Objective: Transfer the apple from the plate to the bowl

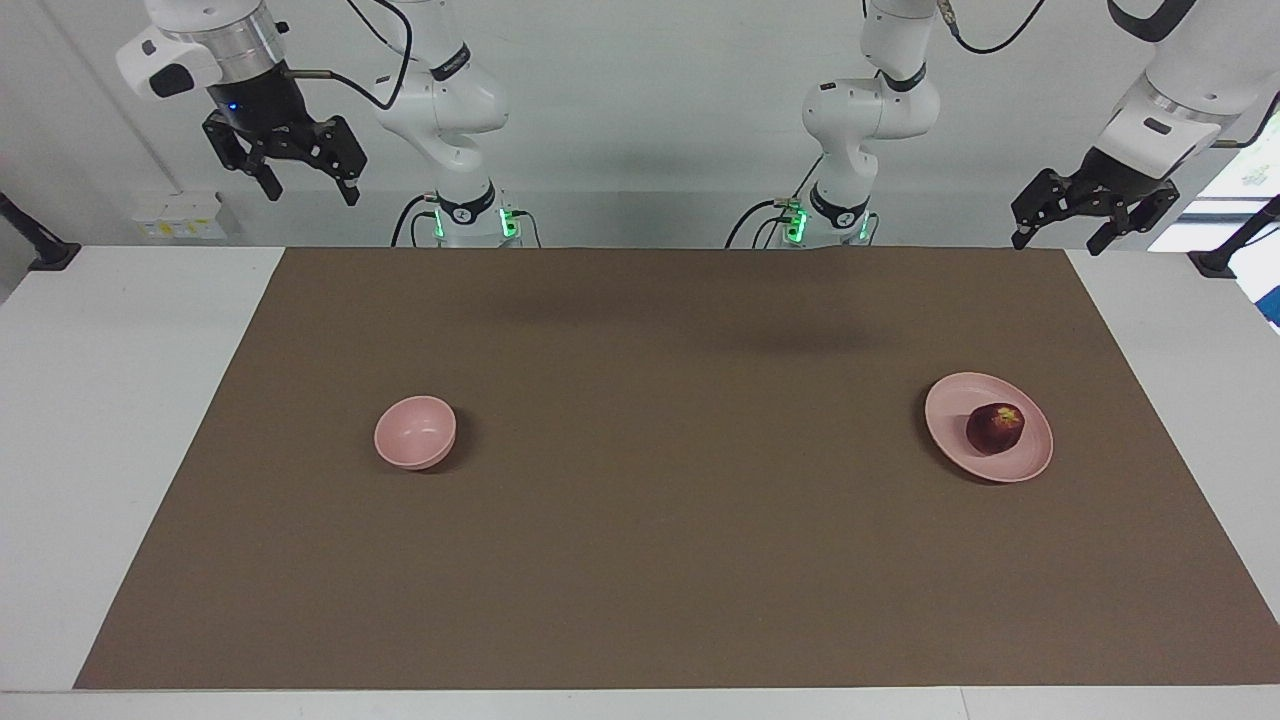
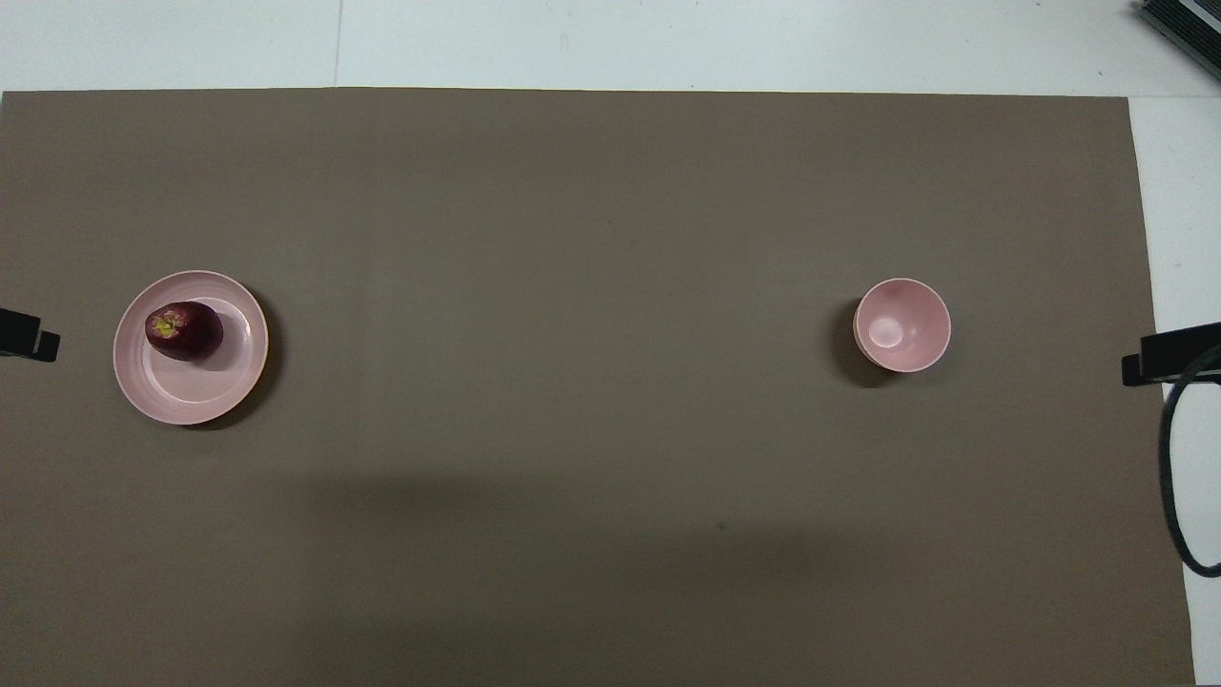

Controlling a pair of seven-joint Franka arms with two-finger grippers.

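Progress: nothing was done yet as I read it; the apple (image 1: 995,428) lay on the plate (image 1: 960,395), and the bowl (image 1: 415,432) stood empty.
Left to do: I judged the whole job remained: reach, grasp, lift, carry across the brown mat (image 1: 660,520), release in the bowl.
Apple: it sat off the plate's centre, stem patch up, well below the left gripper (image 1: 1068,222) and toward the table's middle from it.
Bowl: it stood toward the right arm's end, well apart from the plate, well below the right gripper (image 1: 305,182) and toward the table's middle from it.
Left gripper: I saw it raised at the mat's corner by the robots, pointing down, fingers spread, holding nothing.
Right gripper: I saw it high over the table's edge by its own base, pointing down, fingers spread and empty.
Arm choice: I judged the left arm better placed for the pick, since the plate lay at its end.
Risk: the round apple might roll on the shallow plate if nudged.
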